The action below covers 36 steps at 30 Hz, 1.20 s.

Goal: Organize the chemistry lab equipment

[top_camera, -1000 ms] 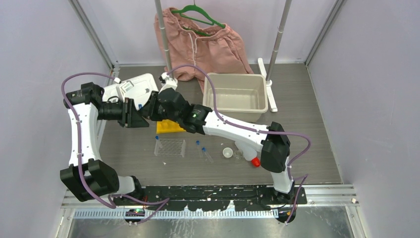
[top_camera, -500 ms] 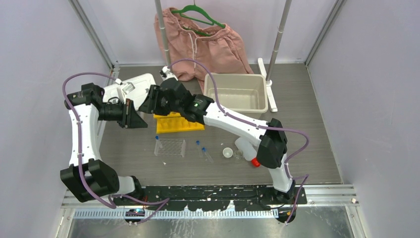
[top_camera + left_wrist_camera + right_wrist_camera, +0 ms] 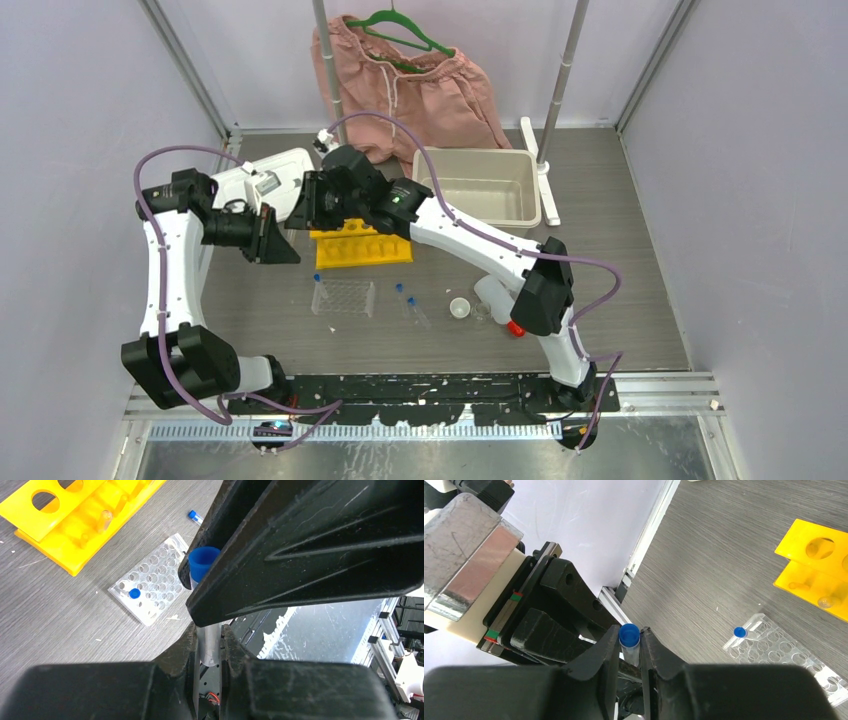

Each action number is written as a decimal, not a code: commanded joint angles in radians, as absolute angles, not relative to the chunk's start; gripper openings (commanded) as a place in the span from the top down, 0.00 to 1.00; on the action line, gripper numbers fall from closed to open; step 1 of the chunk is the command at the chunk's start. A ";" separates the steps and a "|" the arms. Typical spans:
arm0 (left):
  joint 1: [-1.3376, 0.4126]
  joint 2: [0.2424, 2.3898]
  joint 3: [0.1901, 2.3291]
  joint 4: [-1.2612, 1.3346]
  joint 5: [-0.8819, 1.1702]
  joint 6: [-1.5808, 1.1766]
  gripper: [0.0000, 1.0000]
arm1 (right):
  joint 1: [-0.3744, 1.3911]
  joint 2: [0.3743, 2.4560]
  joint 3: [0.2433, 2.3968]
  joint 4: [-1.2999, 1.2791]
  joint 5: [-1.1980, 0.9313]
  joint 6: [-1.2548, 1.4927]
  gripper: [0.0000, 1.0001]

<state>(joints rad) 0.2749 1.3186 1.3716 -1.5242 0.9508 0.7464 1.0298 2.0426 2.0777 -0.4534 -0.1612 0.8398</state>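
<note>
Top view first. The right arm has shifted only slightly since a second ago. The yellow rack [image 3: 362,246], half covered back then, now shows almost whole. The right gripper [image 3: 306,208] sits tip to tip with the left gripper [image 3: 284,243], which has nudged a touch nearer. They meet above the left part of the table [image 3: 640,250], close to the left wall [image 3: 90,150].

Nothing lying on the table has shifted. The grid rack [image 3: 343,298] lies just near of the yellow rack, with the loose tubes [image 3: 410,300] to its right. Then come the dish [image 3: 459,307], beaker [image 3: 482,312] and bottle [image 3: 495,298]. The bin [image 3: 500,218] stands far right of the meeting point. Bare tabletop shows right of the bottle and left of the grid rack.

Left wrist now. The left fingers [image 3: 186,652] are clenched on the clear body of the tube [image 3: 209,642], its blue cap up. The cap is tucked against a right finger that fills the upper right. Below lie the yellow rack and the grid rack, with one capped tube standing in the grid rack. The table's near edge runs just behind the tube.

Right wrist. The right fingers [image 3: 605,655] squeeze the tube just under its cap, so both tools grasp it. The left gripper crowds the left side, and the table's left edge and the wall are right behind it. Both racks sit down to the right.
</note>
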 commanded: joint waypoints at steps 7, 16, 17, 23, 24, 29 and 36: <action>0.269 1.292 1.369 -1.541 0.944 0.772 0.51 | 1.016 2.016 2.118 -0.510 -0.131 0.743 0.94; 0.271 1.323 1.368 -1.381 0.795 0.567 0.05 | 1.089 1.841 1.791 -0.411 0.209 0.488 0.99; 0.271 1.333 1.374 -1.370 0.781 0.544 0.04 | 1.108 1.826 1.751 -0.375 0.233 0.461 0.99; 0.291 1.385 1.414 -1.358 0.733 0.482 0.02 | 1.202 1.788 1.514 -0.084 0.301 0.325 0.99; 0.294 1.389 1.417 -1.356 0.726 0.477 0.02 | 1.206 1.797 1.496 -0.052 0.293 0.313 0.99; 0.307 1.393 1.418 -1.348 0.704 0.468 0.01 | 1.236 1.845 1.427 0.126 0.264 0.275 0.99; 0.310 1.394 1.423 -1.356 0.701 0.481 0.01 | 1.295 1.916 1.377 0.305 0.351 0.123 0.99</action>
